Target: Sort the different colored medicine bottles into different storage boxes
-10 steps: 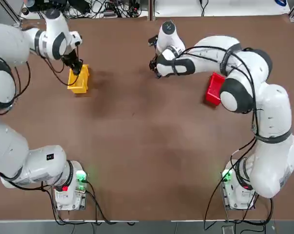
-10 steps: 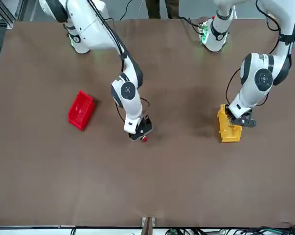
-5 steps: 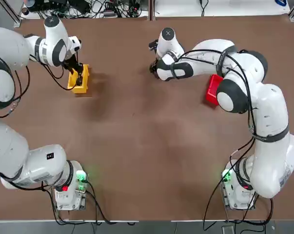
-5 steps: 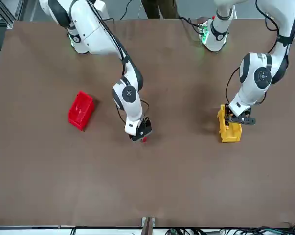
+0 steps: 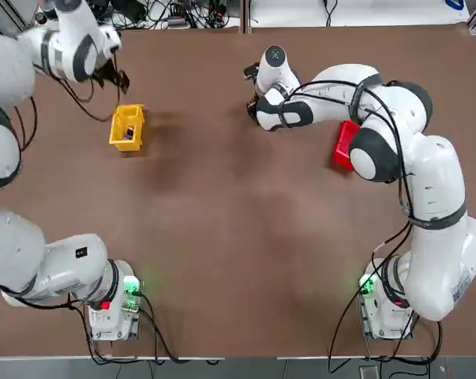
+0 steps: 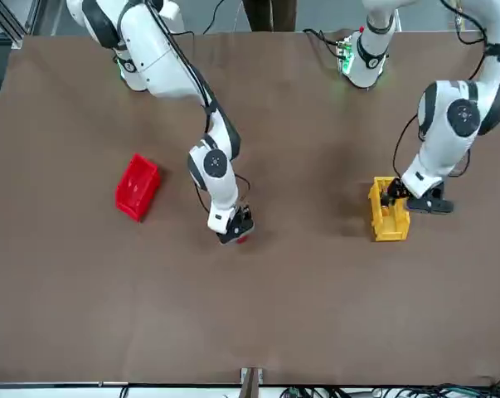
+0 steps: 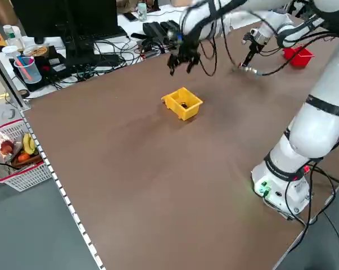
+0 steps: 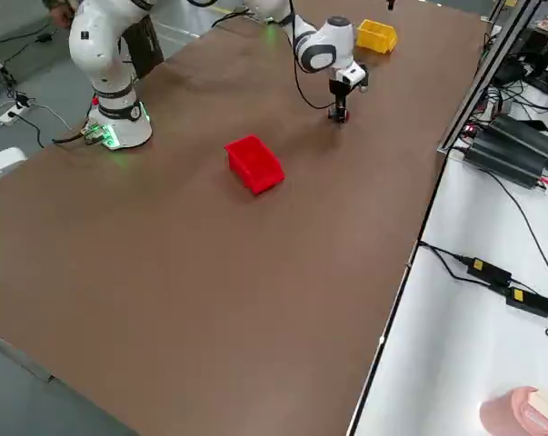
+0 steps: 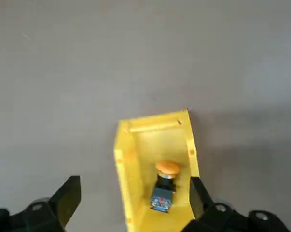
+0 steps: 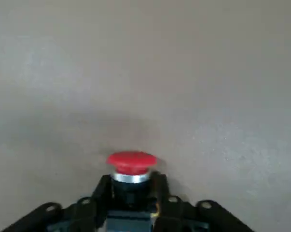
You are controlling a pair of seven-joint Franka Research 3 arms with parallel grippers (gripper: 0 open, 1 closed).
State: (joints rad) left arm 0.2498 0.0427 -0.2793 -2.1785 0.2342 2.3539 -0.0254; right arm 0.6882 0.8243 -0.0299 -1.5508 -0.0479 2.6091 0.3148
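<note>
Since a second ago, left gripper [image 9: 131, 212] rose, jaws spread, above yellow box [image 9: 131, 169] holding orange-capped bottle [image 9: 164, 188]. Right gripper [image 10: 131, 203] clamps the light, rigid red-capped bottle [image 10: 131, 166] at its body.

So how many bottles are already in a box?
1: the orange-capped bottle lies in the yellow box. The red-capped bottle is between the right gripper's fingers, on the table.

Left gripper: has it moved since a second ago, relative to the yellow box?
Yes. In the top view the left gripper has pulled away from the yellow box toward the table's far edge, open, leaving the orange-capped bottle inside.
</note>
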